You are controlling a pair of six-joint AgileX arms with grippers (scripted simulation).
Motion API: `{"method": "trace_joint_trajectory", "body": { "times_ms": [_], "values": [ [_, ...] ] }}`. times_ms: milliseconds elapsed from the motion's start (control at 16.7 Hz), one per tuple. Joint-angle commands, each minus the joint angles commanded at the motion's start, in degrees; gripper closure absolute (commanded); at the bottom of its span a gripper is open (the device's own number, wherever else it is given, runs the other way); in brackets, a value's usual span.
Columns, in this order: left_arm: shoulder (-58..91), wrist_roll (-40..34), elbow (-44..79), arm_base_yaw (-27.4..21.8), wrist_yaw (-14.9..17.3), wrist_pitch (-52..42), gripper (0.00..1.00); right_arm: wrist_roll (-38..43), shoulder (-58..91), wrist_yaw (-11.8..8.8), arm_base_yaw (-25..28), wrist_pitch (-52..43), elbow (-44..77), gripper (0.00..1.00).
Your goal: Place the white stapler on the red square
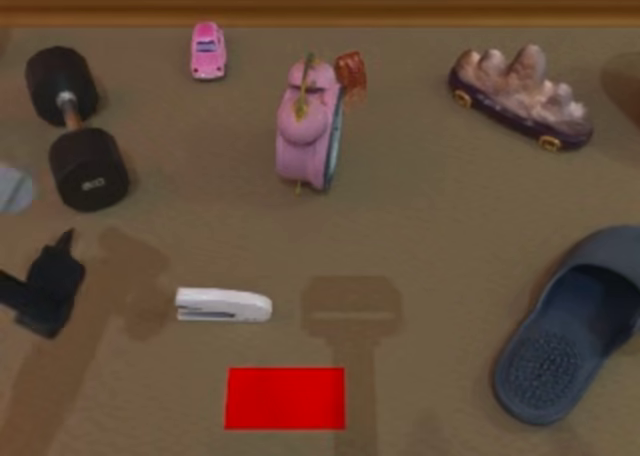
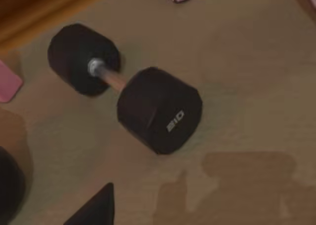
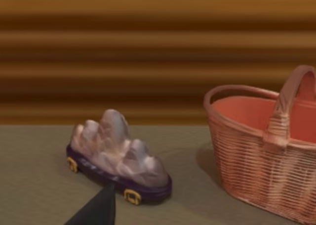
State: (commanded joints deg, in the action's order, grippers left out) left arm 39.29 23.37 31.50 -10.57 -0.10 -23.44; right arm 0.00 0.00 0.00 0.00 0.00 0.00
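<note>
Fingers of the left gripper (image 1: 62,248) at the table's left edge hold nothing; whether parted or closed cannot be told. The white stapler (image 1: 223,305) lies just above-left of the red square (image 1: 285,398), long axis left–right, rounded end right. Probably light, rigid, smooth: grip mid-body across its narrow width.
</note>
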Motion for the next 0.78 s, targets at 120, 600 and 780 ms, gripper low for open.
{"method": "trace_joint_trajectory", "body": {
  "times_ms": [120,600,780],
  "values": [
    [12.97,6.63,8.37,-2.94,-0.11,-6.88,0.0,0.0,0.0,0.0,0.0,0.0,0.0,0.0],
    [54.71,30.15,38.58,-13.7,-0.16,-31.07,0.0,0.0,0.0,0.0,0.0,0.0,0.0,0.0],
    [64.77,35.92,46.7,-16.34,-0.08,-36.52,0.0,0.0,0.0,0.0,0.0,0.0,0.0,0.0]
  ]
}}
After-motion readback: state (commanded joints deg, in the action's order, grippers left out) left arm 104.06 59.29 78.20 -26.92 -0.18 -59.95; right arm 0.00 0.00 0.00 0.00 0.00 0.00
